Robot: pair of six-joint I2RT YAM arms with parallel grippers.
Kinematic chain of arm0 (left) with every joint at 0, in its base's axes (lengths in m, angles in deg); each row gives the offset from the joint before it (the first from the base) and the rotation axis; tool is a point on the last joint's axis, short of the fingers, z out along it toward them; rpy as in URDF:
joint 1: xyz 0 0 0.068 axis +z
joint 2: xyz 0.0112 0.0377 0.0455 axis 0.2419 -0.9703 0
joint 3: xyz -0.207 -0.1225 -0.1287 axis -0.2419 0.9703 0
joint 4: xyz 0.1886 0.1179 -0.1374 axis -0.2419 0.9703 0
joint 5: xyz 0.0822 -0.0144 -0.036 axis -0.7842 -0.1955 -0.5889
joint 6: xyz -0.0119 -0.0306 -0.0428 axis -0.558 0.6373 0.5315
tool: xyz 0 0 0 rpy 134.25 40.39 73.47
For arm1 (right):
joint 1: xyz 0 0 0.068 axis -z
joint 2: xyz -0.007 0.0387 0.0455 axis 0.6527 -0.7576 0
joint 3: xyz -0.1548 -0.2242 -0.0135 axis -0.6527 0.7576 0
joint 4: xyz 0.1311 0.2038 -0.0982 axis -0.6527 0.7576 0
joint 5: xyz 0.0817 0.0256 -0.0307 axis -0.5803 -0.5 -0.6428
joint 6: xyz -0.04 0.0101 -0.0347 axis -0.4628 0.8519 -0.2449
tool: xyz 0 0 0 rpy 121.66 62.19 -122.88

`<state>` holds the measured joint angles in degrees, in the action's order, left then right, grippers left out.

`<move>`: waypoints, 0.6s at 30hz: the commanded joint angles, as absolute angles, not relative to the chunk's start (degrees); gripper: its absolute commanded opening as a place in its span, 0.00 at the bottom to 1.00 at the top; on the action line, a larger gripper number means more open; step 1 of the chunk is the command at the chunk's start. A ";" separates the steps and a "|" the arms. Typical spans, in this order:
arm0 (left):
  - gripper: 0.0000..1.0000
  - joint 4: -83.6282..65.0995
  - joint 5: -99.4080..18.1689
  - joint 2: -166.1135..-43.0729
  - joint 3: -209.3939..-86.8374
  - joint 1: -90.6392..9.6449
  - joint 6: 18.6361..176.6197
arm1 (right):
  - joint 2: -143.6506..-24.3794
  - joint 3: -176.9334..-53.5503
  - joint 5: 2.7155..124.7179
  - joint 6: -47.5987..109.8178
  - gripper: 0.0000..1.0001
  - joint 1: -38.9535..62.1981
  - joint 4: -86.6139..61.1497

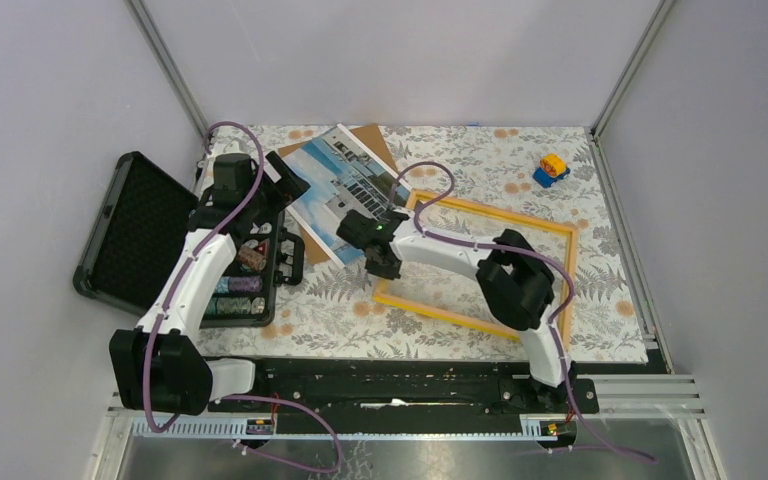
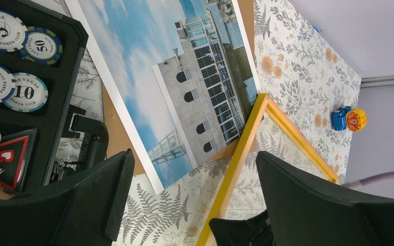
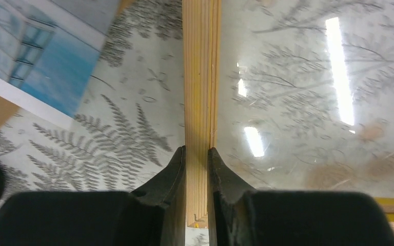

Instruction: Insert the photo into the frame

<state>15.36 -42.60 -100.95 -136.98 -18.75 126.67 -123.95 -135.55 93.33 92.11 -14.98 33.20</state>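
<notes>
Listing what lies on the floral surface (image 1: 600, 290), we record: frame (image 1: 500, 212), flat at right centre, its left rail clamped between the right jaws close to the near corner. Photo (image 1: 345, 190), face up on a brown board (image 1: 375, 140) left of the frame, one corner meeting the frame's far-left corner. Left jaws, spread wide and empty, hovering by the photo's left edge, beside an open black case (image 1: 135, 235) holding poker chips (image 1: 235, 285). Blue-and-yellow toy (image 1: 551, 169), far right, well apart.

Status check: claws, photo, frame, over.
Left claw open, empty, by photo. Right claw shut on frame. Photo on brown board, outside frame.
</notes>
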 commanded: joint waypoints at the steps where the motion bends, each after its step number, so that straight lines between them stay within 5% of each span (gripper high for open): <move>1: 0.96 12.44 -40.92 -100.88 -138.28 -18.39 127.18 | -116.33 -128.92 97.15 89.99 0.00 -15.32 35.54; 18: 0.96 11.66 -41.24 -101.83 -137.55 -18.75 127.01 | -106.00 -107.27 95.93 76.80 0.00 -6.80 16.82</move>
